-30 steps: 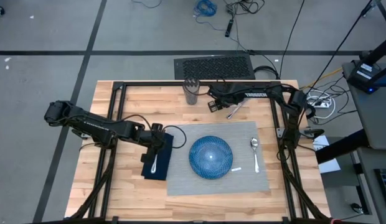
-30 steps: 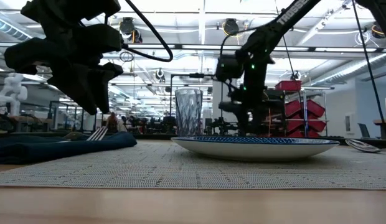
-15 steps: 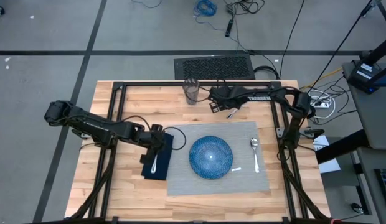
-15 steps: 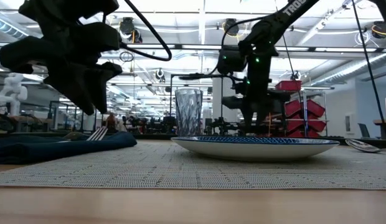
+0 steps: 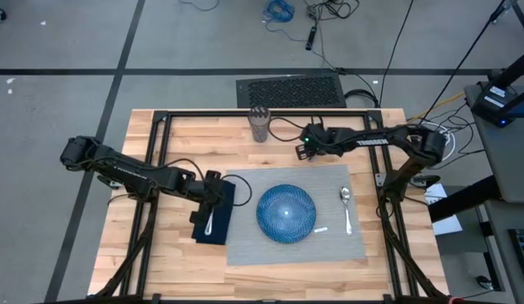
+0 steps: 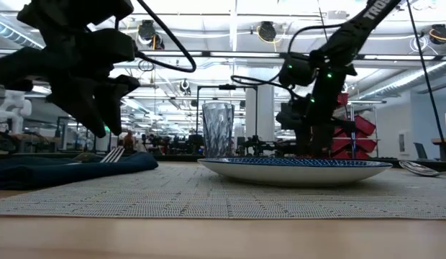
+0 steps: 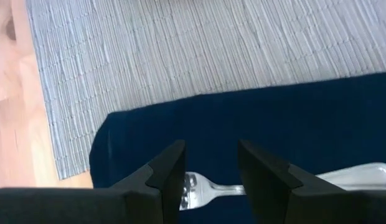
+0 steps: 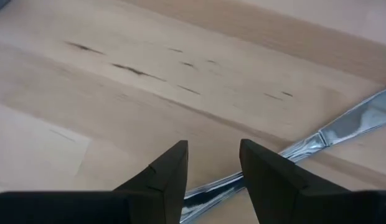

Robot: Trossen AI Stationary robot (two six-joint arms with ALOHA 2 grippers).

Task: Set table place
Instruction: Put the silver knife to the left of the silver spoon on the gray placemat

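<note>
Meanwhile, seen from above, the right hand (image 5: 305,152) has swung from nearer the glass (image 5: 260,124) towards the bench's (image 5: 186,135) right side. It now sits just off the placemat's (image 5: 338,241) 12 o'clock edge, covering the spot where a knife lay exposed a moment ago, which I read as lining up to pick that knife. The left hand (image 5: 213,187) has not shifted and hovers over the top of the navy napkin (image 5: 218,226), with the fork (image 5: 209,223) lying on it. The placemat lies flat at mid-bench, towards 5 o'clock, its long axis running 9 to 3. It carries the blue plate (image 5: 286,212) and, at 3 o'clock of that, the spoon (image 5: 346,205). From bench height, the left hand hangs clear above the napkin and the right hand stands low behind the plate. Past the left wrist, the fingers (image 7: 171,171) stand partly apart and empty, the fork beneath the gap. Past the right wrist, the fingers (image 8: 171,174) are likewise parted on nothing, and the knife (image 8: 305,146) lies crosswise on bare wood just ahead.
</note>
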